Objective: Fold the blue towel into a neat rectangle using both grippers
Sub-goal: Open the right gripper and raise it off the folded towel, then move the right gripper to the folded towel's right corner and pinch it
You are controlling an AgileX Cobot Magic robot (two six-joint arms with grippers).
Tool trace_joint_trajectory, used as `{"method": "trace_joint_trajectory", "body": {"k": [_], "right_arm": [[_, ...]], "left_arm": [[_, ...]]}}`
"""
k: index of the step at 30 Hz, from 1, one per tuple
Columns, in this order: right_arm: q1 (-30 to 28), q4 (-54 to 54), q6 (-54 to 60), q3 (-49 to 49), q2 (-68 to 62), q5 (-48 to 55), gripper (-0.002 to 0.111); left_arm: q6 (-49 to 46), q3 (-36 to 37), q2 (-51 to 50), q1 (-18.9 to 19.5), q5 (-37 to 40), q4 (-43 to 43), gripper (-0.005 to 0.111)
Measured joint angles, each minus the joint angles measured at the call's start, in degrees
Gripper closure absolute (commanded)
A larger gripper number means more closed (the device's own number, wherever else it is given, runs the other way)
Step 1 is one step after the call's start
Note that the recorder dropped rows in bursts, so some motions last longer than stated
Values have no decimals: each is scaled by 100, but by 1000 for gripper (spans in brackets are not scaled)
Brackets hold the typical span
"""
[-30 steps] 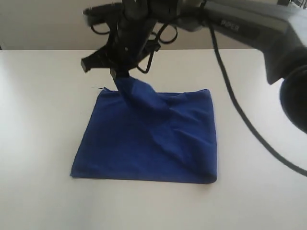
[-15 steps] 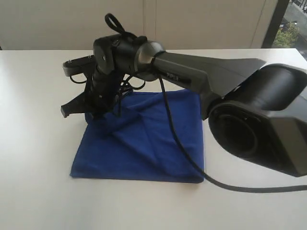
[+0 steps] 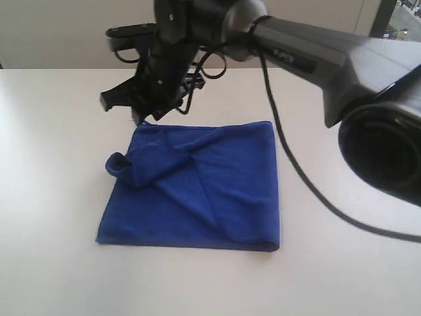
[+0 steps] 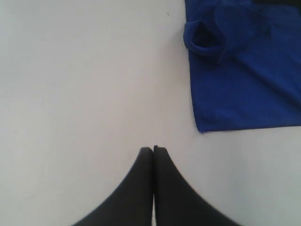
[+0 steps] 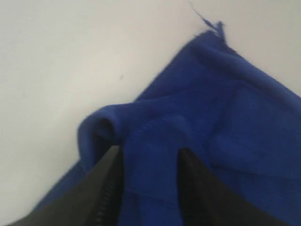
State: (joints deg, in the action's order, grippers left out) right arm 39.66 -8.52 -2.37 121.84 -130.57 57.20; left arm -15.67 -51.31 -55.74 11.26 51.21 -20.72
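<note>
The corner held aloft a second ago is now released: the right pincer (image 3: 141, 114) is seen with jaws parted and empty, just above the far-left corner of the blue towel (image 3: 204, 191). The dropped corner is left curled, so the fold is judged untidy. In the exterior view the towel is spread on the counter (image 3: 52, 217) at about 5 o'clock from that pincer. The left pincer (image 4: 153, 149) is closed on nothing, apart from the cloth.

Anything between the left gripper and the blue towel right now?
Nothing. The left wrist view shows only bare white table between the shut tips of the left gripper and the nearest corner of the blue towel.
</note>
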Motion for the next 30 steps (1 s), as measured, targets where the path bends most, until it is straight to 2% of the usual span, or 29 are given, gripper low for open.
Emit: {"method": "trace_joint_trajectory", "body": {"k": [4, 10, 23, 30], "right_arm": [[-552, 228, 409, -3, 38, 492, 108], [-1221, 699, 711, -345, -85, 569, 108], [-1926, 1481, 796, -593, -838, 60, 108], [-2085, 2302, 237, -909, -766, 820, 108]], "left_arm": [[0, 0, 0, 0, 0, 0, 107], [0, 0, 0, 0, 0, 0, 107], [0, 0, 0, 0, 0, 0, 107], [0, 0, 0, 0, 0, 0, 107]]}}
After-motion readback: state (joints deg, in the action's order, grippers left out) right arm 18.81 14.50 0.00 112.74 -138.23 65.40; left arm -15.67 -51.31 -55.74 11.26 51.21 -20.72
